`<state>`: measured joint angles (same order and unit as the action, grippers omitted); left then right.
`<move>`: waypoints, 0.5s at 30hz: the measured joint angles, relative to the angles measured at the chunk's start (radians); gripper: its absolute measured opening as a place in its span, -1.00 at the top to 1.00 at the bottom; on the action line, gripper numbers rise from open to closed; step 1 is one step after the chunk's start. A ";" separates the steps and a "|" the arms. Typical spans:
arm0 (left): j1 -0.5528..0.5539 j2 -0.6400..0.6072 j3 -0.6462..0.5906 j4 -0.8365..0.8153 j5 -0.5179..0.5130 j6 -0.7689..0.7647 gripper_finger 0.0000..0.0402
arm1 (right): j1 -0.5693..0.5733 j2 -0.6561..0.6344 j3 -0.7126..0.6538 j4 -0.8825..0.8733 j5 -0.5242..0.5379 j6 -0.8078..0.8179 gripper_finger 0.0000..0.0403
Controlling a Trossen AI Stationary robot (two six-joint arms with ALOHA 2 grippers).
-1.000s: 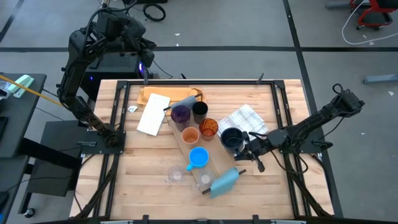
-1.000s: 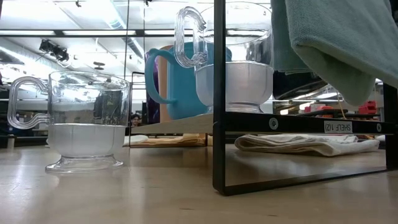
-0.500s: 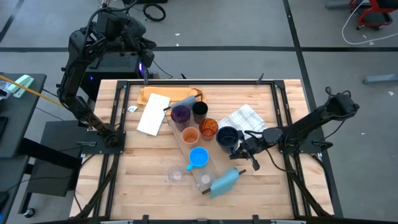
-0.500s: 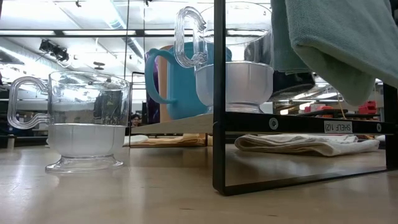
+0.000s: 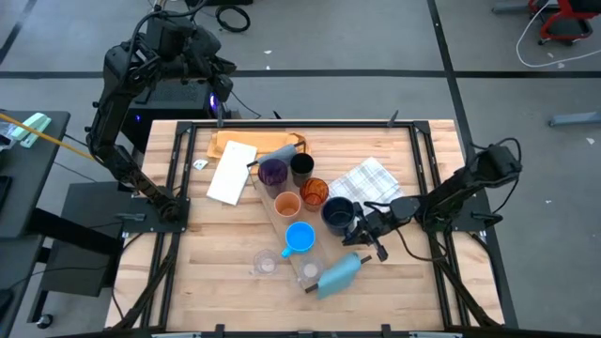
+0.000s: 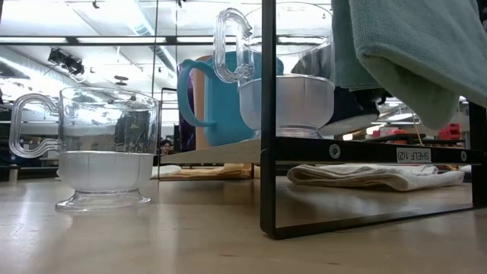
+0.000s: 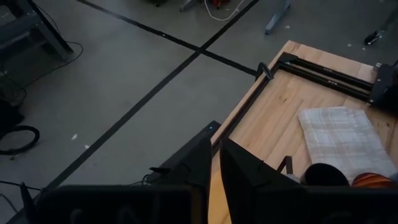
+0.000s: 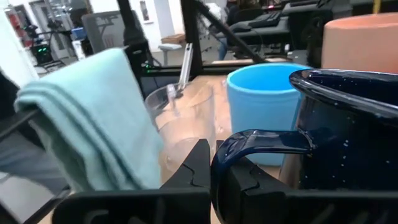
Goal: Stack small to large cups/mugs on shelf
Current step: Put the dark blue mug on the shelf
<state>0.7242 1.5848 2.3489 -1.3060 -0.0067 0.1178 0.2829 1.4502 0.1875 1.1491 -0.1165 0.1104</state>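
The shelf, a long pale plank, lies slantwise across the table's middle. On it stand a purple tumbler, a black cup, two orange cups, a bright blue mug and a clear glass. Another clear glass stands on the table. My right gripper is shut on the dark navy mug at the shelf's right edge. My left gripper is shut and empty, held high beyond the table's far left corner. My right gripper pinches the navy mug's handle between its two fingers. The fingers come about level from the table's right side. The mug sits tilted in the hold, its bottom at about the height of the shelf's top.
A teal cloth hangs over the shelf's near end. A white checked cloth lies right of the cups. An orange-brown board with a white sheet lies at the far side. Black rails edge the table.
My right gripper has gone slightly down and toward the table's left edge, with the navy mug still beside the checked cloth at the shelf's right edge. In the low view the mug has come in behind the clear glass and now stands tilted.
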 joint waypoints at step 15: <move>0.000 0.000 0.000 0.011 0.000 0.008 0.80 | -0.070 0.010 0.000 -0.004 -0.158 -0.017 0.96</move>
<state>0.7242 1.5848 2.3489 -1.2945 -0.0067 0.1253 0.2126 1.4605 0.1875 1.1454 -0.2746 0.0937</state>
